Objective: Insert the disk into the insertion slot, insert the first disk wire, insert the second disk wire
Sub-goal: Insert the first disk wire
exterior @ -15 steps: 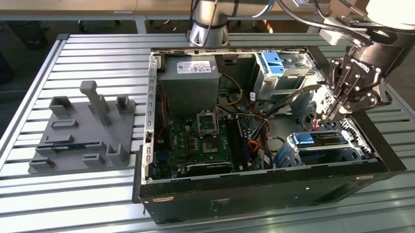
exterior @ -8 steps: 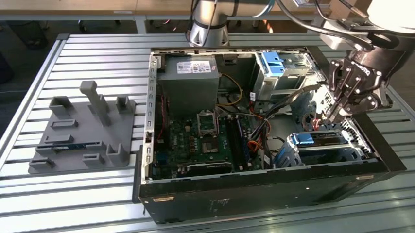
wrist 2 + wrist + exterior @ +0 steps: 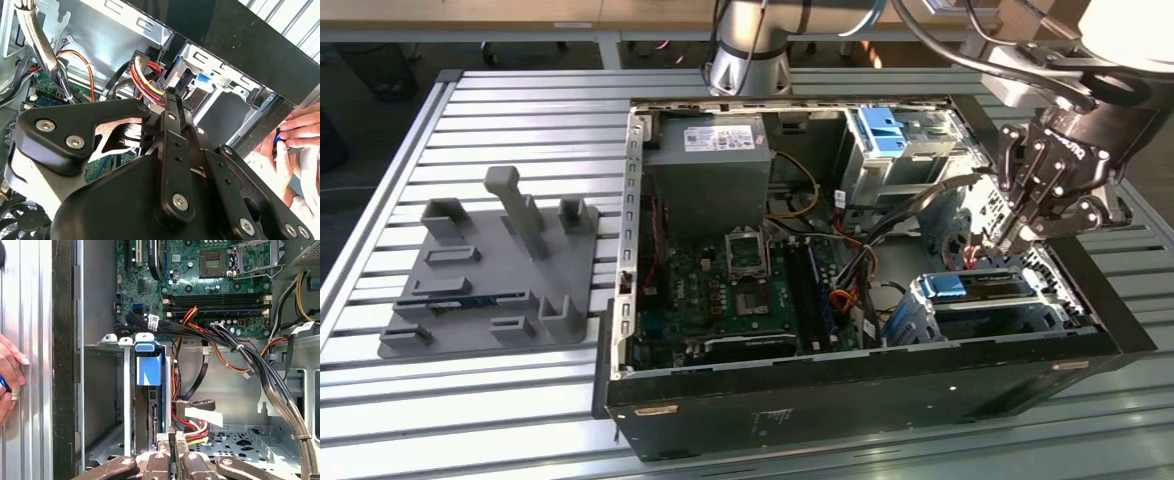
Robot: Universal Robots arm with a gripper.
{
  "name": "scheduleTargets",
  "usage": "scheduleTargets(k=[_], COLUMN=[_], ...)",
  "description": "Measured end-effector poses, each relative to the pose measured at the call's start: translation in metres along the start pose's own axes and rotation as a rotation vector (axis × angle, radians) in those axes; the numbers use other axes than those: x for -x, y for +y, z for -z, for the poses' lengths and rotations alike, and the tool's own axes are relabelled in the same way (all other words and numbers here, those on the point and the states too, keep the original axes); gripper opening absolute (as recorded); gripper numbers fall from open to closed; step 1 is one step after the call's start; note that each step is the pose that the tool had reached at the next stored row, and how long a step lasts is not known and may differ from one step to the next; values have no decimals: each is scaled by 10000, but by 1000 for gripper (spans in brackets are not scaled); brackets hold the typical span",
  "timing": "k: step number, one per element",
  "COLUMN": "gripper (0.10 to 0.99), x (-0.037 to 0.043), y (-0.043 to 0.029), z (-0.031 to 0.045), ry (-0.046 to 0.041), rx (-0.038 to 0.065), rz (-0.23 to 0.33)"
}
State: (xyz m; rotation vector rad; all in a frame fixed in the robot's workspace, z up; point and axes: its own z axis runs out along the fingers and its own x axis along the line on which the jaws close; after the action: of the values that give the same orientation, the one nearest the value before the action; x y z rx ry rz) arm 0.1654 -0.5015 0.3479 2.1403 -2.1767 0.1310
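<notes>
Exterior view: disk (image 3: 974, 290) seated in the insertion slot (image 3: 994, 322).
The slot sat lower right in the computer case (image 3: 854, 400), the end effector (image 3: 1001, 245) just above; in the first wrist view its fingers (image 3: 163, 450) were pressed together beside red-and-yellow wires (image 3: 196, 432).

Cable bundle (image 3: 250, 360) crowds gap beside insertion slot (image 3: 100, 390); hand (image 3: 10, 372) outside case wall (image 3: 62, 365).

Table (image 3: 520, 100) of ribbed silvery metal; computer case (image 3: 854, 400) matt black; disk (image 3: 981, 290) edged in smooth light-blue plastic; stand (image 3: 480, 318) of matt grey plastic.
</notes>
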Motion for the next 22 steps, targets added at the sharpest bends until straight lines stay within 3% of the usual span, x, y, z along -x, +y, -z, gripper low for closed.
scheduleTargets(k=[18,19,20,22], gripper=[173,173,239,239], x=[-2,-2,-2,-2], y=[-3,-3,-3,-3], z=[-1,-2,-2,-1], ry=[-48,-81,-132,-227], rx=[-40,-40,-41,-42], rz=[334,340,345,351])
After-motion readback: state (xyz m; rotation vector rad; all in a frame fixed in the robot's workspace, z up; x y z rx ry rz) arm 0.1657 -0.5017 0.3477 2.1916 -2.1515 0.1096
